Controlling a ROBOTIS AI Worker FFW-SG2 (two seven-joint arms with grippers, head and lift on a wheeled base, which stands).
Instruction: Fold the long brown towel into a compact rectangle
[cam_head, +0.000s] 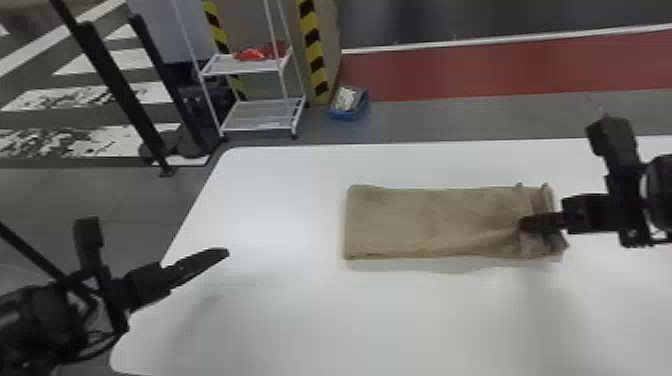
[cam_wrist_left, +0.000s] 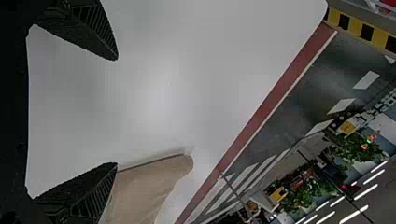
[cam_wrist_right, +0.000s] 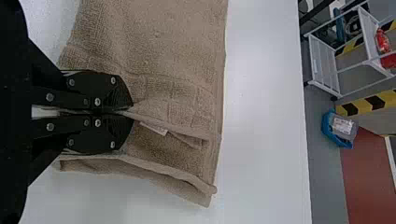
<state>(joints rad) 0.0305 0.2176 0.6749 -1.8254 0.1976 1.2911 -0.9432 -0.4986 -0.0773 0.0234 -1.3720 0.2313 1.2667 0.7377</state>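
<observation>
- Jaws clamped, and here we are: our right gripper (cam_wrist_right: 131, 115) pinches a fold of towel (cam_head: 425, 220) by the hem (cam_wrist_right: 189, 132), near the small tag (cam_wrist_right: 155, 129).
- Our left gripper (cam_head: 227, 252) has its fingers spread wide, waiting above the left part of the table (cam_head: 300, 320).
- The towel lies flat as a long strip on the table, wrinkled at its right end, smooth at its left!
- Looks like we fold that right end over leftward next; let's lift gently, then sweep low and straight.
- Careful now: one off-centre pinch could skew the layers, so we match the long sides before letting go.
</observation>
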